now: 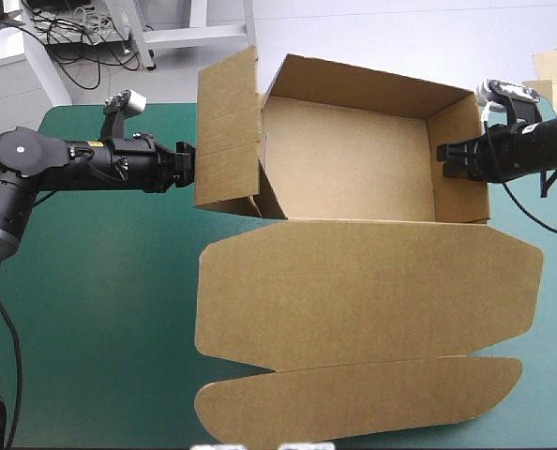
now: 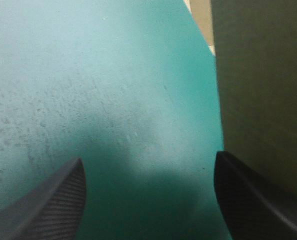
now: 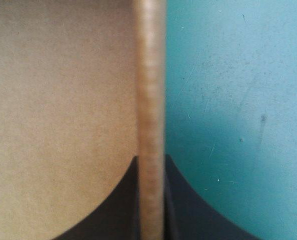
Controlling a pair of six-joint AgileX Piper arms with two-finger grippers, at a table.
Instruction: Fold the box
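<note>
Box (image 1: 353, 159): right gripper (image 1: 444, 159) pinching wall (image 1: 461, 131); left gripper (image 1: 188, 165) spread beside flap (image 1: 227, 131).

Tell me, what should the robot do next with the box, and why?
Probably the left claw should push the loose left flap inward. That flap stands outside the box, the open claw is beside it, and the right claw pinches the right wall, steadying things.

Raised walls hem the box (image 1: 353, 169); left of it the teal-green cover (image 1: 100, 300) lies free.
</note>
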